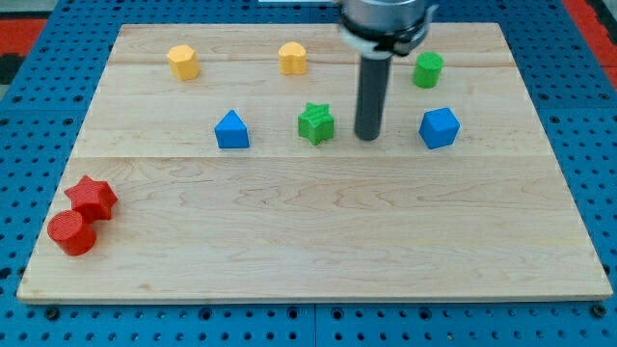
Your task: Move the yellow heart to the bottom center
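The yellow heart (pixel 293 58) sits near the view's top, a little left of centre, on the wooden board (pixel 308 241). My tip (pixel 367 138) rests on the board below and to the right of the heart, apart from it. The tip stands just right of the green star (pixel 315 123), with a small gap between them. The rod rises from the tip to the arm's head at the view's top.
A second yellow block (pixel 182 62) lies at the top left. A blue triangle (pixel 231 130) is left of the star and a blue block (pixel 439 127) right of my tip. A green cylinder (pixel 428 69) is at the top right. A red star (pixel 92 197) and a red cylinder (pixel 72 232) lie at the bottom left.
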Action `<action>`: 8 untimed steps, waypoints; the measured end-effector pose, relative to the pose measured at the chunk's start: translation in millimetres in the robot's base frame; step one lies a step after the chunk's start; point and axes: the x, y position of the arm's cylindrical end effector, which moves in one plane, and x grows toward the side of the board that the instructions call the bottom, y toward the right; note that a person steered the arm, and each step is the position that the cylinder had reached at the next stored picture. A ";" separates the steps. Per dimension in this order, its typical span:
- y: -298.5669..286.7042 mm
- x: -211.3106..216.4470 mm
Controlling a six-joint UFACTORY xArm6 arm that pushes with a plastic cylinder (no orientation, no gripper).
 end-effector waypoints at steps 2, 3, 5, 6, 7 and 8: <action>1.1 -87.9; -34.5 -110.2; -127.5 -134.6; -174.8 -117.8; -186.3 -91.9; -203.3 -67.8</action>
